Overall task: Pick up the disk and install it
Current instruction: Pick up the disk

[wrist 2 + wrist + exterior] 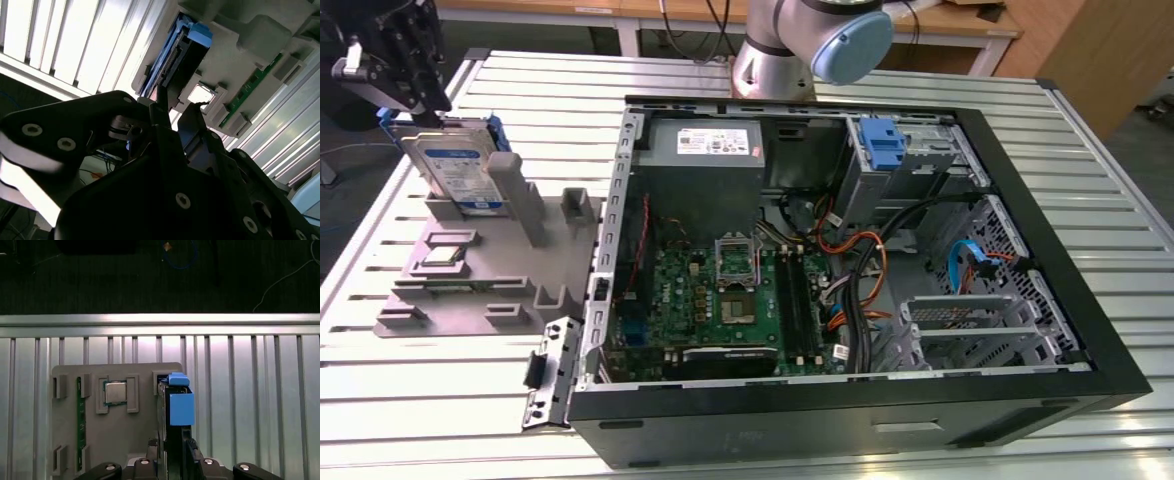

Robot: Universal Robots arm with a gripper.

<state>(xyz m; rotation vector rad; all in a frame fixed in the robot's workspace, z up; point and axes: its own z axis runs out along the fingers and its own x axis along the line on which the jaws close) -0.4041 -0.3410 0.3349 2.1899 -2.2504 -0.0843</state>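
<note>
disk [458, 165]: blue plastic frame | table [440, 420]: ribbed shiny metal | fixture [467, 285]: matt grey plastic

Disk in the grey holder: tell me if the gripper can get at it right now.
Probably yes. The disk stands upright in the holder with its top edge bare, the gripper hangs close above that edge, and nothing lies between them.

Hand [175, 446], seemingly spread, flanks upright disk [180, 406].

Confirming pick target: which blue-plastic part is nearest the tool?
The disk, upright in the grey holder outside the case, by the tool; its frame holds a labelled drive. The other blue bracket sits inside it.
</note>
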